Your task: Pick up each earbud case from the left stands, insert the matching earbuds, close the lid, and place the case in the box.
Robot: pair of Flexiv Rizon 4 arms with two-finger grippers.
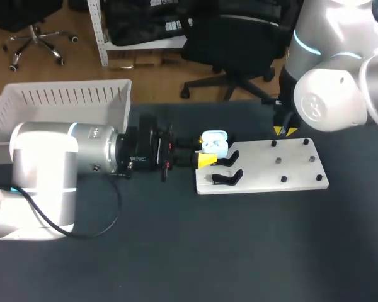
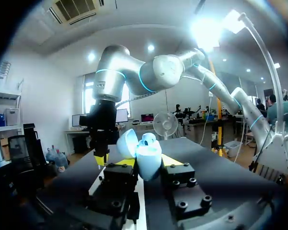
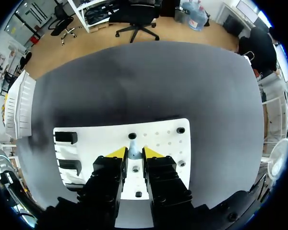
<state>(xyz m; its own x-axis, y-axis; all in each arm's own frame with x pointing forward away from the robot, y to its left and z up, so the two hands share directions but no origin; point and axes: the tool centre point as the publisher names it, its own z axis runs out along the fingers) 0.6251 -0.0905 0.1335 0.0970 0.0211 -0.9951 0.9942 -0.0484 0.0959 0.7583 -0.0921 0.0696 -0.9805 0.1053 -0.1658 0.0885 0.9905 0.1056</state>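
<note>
A pale blue earbud case [image 1: 214, 142] with its lid open is held at the far-left corner of the white board [image 1: 299, 177]. My left gripper [image 1: 205, 158] is shut on it. In the left wrist view the case [image 2: 148, 154] stands upright between the yellow tips, with an earbud showing inside. My right gripper [image 1: 281, 131] hangs over the board's far edge. In the right wrist view its fingers [image 3: 134, 153] hold a small grey-blue earbud [image 3: 133, 150] in the air.
Three black case stands [image 1: 229, 178] sit at the board's left end, with several small black pegs [image 1: 283, 179] further right. A white slatted box [image 1: 63, 104] stands at the back left, behind my left arm.
</note>
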